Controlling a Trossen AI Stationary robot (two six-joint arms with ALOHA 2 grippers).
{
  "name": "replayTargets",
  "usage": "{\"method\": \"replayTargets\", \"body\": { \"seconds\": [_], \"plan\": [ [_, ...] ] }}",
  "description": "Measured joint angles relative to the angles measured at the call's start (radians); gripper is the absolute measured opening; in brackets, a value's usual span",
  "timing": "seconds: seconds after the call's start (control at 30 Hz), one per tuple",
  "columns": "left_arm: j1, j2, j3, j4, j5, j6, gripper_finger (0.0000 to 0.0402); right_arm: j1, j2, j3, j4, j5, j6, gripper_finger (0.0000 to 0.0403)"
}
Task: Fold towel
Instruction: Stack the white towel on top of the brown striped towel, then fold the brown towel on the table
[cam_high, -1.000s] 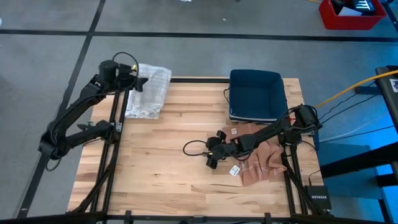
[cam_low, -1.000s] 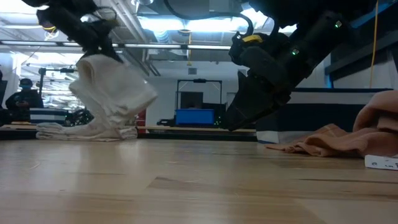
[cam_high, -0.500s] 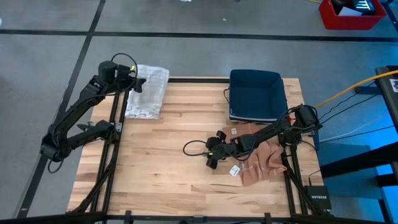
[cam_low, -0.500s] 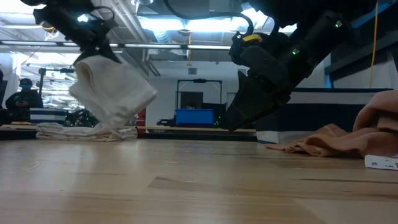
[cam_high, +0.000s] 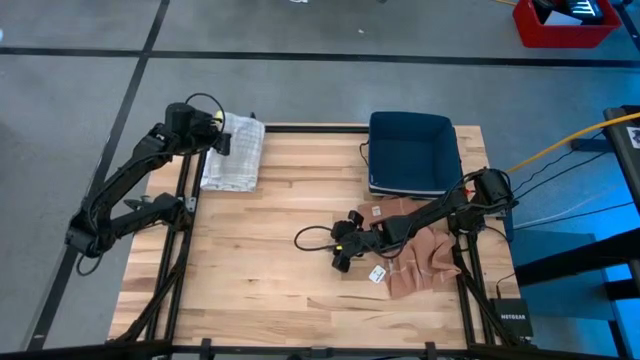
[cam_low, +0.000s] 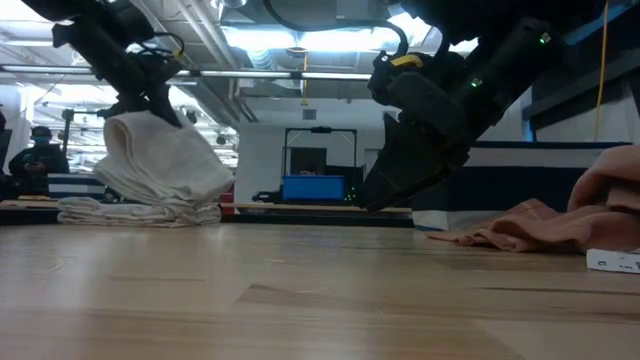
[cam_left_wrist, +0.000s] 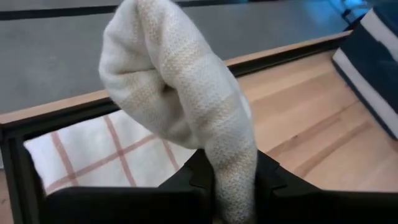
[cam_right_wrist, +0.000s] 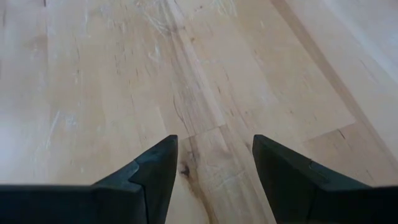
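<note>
My left gripper (cam_high: 214, 133) is at the table's far left corner, shut on a white woven towel (cam_high: 238, 150). In the low view the towel (cam_low: 160, 165) bulges below the gripper (cam_low: 140, 98) over a flat stack of folded cloths (cam_low: 140, 212). The left wrist view shows a red-checked cloth (cam_left_wrist: 112, 152) under the towel (cam_left_wrist: 180, 87). My right gripper (cam_high: 342, 248) waits open above the bare wood at the table's middle (cam_right_wrist: 214, 168). Just beside it, a tan towel (cam_high: 420, 255) lies crumpled on the table. My left gripper pinches a bunched fold of the white towel (cam_left_wrist: 235, 168) between its two fingers (cam_left_wrist: 200, 177). It comes from above, slanting down. The towel loops out past the fingers and hangs below them, and its lower part (cam_low: 175, 200) lies on the stack of cloths.
A dark blue bin (cam_high: 412, 152) stands at the table's far right. A white tag (cam_high: 377, 274) lies beside the tan towel, and a black cable (cam_high: 305, 238) loops by my right gripper. Bare wood (cam_high: 250, 260) spreads over the table's left and near parts.
My left gripper has moved a little toward the table's left and down, still shut on the white towel. The towel, which hung out wide and partly lifted, has drawn in narrower and settled onto the stack of cloths.
</note>
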Motion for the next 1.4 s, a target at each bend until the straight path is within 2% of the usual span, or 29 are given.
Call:
{"method": "replayTargets", "body": {
  "seconds": [0.3,0.57,0.7,1.13,1.27,1.4],
  "plan": [
    [-0.020,0.028,0.000,0.001,-0.052,0.019,0.0046,0.000,0.000,0.000,0.007,-0.024,0.000,0.0214],
    [-0.032,0.033,0.016,-0.018,-0.070,0.032,0.0129,0.000,0.000,0.000,0.045,-0.050,0.000,0.0214],
    [-0.032,0.033,0.035,-0.033,-0.069,0.048,0.0153,0.000,-0.001,0.000,0.051,-0.051,0.000,0.0214],
    [-0.042,0.030,0.201,-0.147,-0.074,0.071,0.0139,0.000,-0.001,0.000,0.065,-0.050,-0.018,0.0214],
    [-0.079,0.033,0.182,-0.142,0.024,0.076,0.0139,0.000,-0.001,0.000,0.089,-0.050,-0.038,0.0214],
    [-0.148,0.038,0.105,-0.091,0.141,0.052,0.0138,0.000,-0.001,0.001,0.105,-0.050,-0.056,0.0214]
  ]
}}
